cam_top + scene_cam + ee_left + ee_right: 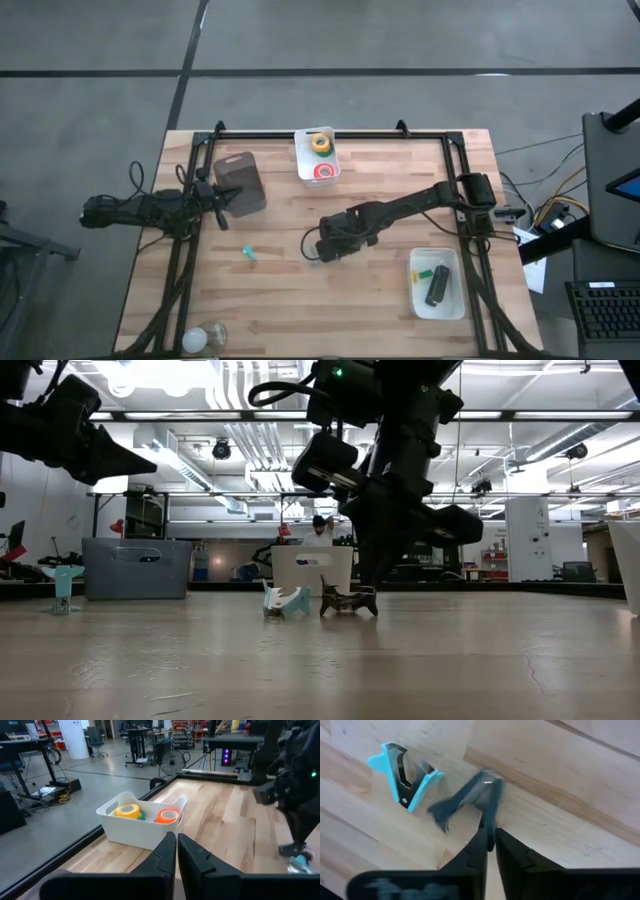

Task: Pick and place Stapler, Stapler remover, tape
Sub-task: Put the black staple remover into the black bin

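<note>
Starting at the left edge of the table (400, 200), we see the left gripper (232, 198) parked over a grey box (240, 182), its two fingers (165, 855) pressed together with nothing between them. Near the front-left corner a pale round object (200, 340) sits by itself (too small for us to name). Moving along, a light-blue staple remover (249, 254) lies on the bare wood.

At the far edge, near the middle, we find a white bin (303, 160) holding the tape: a yellow roll (320, 143) and a red roll (324, 172), and in the left wrist view a sliver of green roll (140, 815) beside the yellow one.

Now the action: the right gripper (326, 252) is down at the table just right of centre, fingers drawn in almost to touching, and the right wrist view shows a dark staple remover (470, 802) right at the fingertips with a second light-blue one (405, 780) just beside it. The dark one looks pinched between the tips, though the blur leaves us unsure.

Over on the right, a white tray (418, 300) near the front edge holds the black stapler (437, 286) with a small green-and-yellow piece (423, 271) just beside it.
</note>
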